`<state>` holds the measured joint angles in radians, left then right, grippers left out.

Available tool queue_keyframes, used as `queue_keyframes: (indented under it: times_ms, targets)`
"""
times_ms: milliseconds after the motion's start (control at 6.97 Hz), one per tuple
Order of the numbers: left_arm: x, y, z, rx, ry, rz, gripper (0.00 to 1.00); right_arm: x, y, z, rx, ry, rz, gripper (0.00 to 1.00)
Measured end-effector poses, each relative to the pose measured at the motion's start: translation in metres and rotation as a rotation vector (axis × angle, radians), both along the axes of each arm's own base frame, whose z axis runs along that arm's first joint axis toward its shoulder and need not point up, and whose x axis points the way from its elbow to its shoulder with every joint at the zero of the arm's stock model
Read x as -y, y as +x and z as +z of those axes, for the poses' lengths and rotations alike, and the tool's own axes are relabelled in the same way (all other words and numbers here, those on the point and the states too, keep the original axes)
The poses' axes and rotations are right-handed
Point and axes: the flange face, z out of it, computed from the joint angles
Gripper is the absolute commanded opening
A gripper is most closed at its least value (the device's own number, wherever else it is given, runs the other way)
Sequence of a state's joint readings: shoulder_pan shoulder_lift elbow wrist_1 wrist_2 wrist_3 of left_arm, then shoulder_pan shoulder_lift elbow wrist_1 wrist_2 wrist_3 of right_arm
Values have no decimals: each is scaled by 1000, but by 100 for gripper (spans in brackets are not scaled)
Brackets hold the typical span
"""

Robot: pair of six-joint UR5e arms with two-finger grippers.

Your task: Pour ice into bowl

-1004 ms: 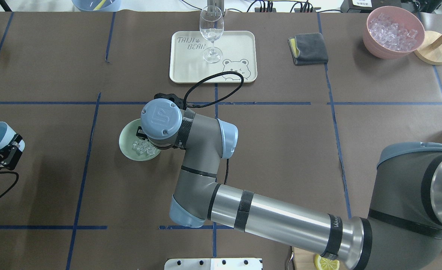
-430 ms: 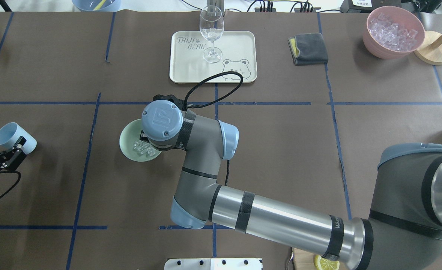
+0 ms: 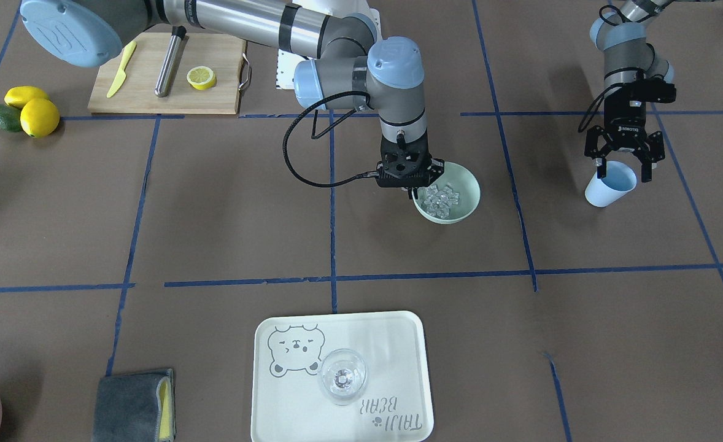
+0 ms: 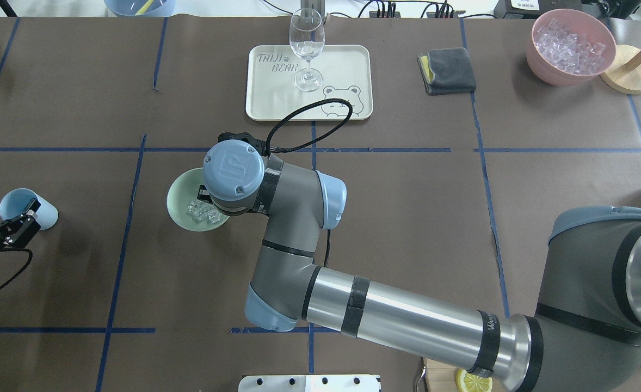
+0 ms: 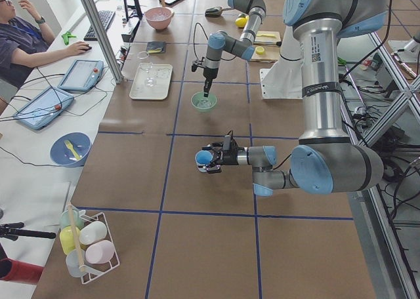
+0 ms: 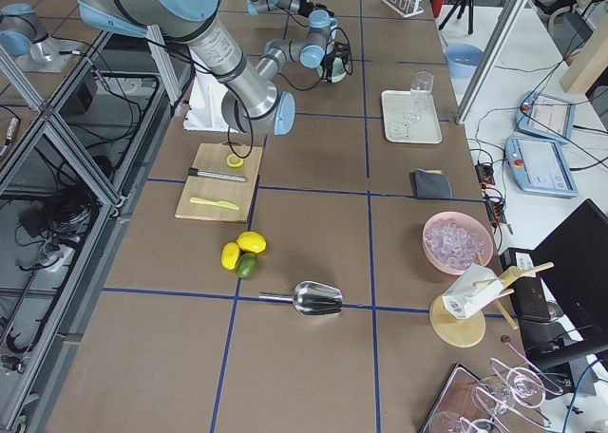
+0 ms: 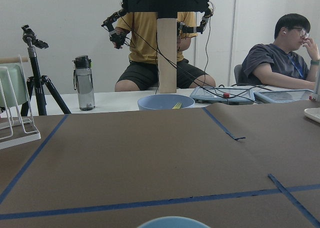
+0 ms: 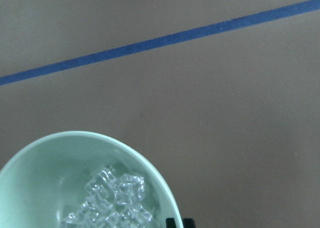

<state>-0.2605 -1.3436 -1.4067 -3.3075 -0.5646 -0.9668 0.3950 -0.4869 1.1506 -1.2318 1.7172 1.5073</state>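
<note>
Front-facing view: upright bowl [image 3: 467, 187] of ice [image 3: 441, 198], rim pinched by right gripper [image 3: 412, 189].

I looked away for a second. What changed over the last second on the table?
The left hand let go of the blue cup, now standing on the table. The right hand shifted the bowl slightly leftward in the overhead view, ice inside. Tray and glass stayed.

Tabletop [image 3: 226, 221]: brown, blue tape grid. On it: bear tray [image 3: 398, 344], grey cloth [image 3: 131, 405], cutting board [image 3: 214, 101], citrus [image 3: 24, 112], pink bowl [image 4: 571, 46], scoop [image 6: 313, 298].
</note>
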Motion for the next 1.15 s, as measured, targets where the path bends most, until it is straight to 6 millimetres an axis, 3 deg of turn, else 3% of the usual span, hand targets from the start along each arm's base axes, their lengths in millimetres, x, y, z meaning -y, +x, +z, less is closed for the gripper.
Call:
queue_keyframes:
  times_ms: [861,1148]
  targets:
    - [15,-12,-12,-7,4,0,100,11,23,-20,43,3,8,0]
    - [33,-26,-25,24,12,16,100,25,52,-17,47,-18,-2,0]
